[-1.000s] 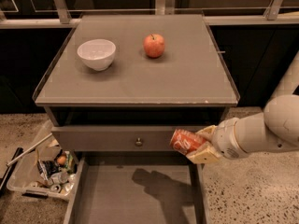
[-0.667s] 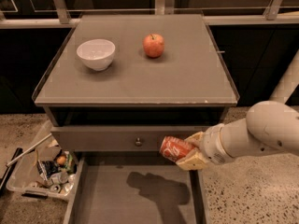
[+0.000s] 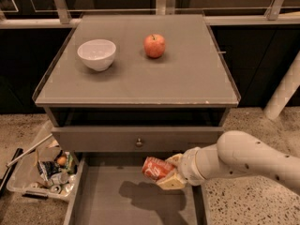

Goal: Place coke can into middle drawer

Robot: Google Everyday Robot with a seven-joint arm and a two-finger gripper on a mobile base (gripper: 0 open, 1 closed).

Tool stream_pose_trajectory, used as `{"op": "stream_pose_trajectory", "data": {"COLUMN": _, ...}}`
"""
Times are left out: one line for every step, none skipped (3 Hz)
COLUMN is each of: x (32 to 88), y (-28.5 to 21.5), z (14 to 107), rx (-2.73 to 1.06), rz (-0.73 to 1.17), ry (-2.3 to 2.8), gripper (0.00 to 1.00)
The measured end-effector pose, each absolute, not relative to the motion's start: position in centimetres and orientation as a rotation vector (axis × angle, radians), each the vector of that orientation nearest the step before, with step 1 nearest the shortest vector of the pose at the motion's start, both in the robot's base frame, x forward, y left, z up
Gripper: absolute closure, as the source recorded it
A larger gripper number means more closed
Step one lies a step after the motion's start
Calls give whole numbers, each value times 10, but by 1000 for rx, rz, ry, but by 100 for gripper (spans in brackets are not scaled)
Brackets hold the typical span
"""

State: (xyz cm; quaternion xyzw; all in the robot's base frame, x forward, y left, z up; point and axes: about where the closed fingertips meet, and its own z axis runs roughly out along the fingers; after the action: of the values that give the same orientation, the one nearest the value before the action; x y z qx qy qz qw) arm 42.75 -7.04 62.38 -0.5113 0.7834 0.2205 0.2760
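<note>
The red coke can [image 3: 156, 168] lies sideways in my gripper [image 3: 168, 171], which is shut on it. The white arm reaches in from the right. The can hangs above the right-middle part of the open middle drawer [image 3: 101, 205], a wide grey-brown box with a flat floor pulled out at the bottom of the view. The can's shadow falls on the drawer floor below it.
Above the open drawer is a closed grey drawer front with a small round knob [image 3: 138, 142]. On the cabinet top [image 3: 187, 78] stand a white bowl [image 3: 96, 54] and a red-orange apple [image 3: 154, 45]. A clear bin of clutter [image 3: 42, 172] sits on the floor at left.
My gripper has carried the coke can leftward and down, from beside the drawer's right edge to over the open drawer's floor.
</note>
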Motion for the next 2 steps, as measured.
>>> {"op": "stream_pose_trajectory", "data": {"x": 427, "y": -56, "z": 584, "rx": -1346, "rz": 578, "ry": 2102, "gripper": 100}}
{"op": "stream_pose_trajectory", "data": {"x": 439, "y": -57, "z": 548, "rx": -1308, "rz": 539, "ry": 2115, "gripper": 100}}
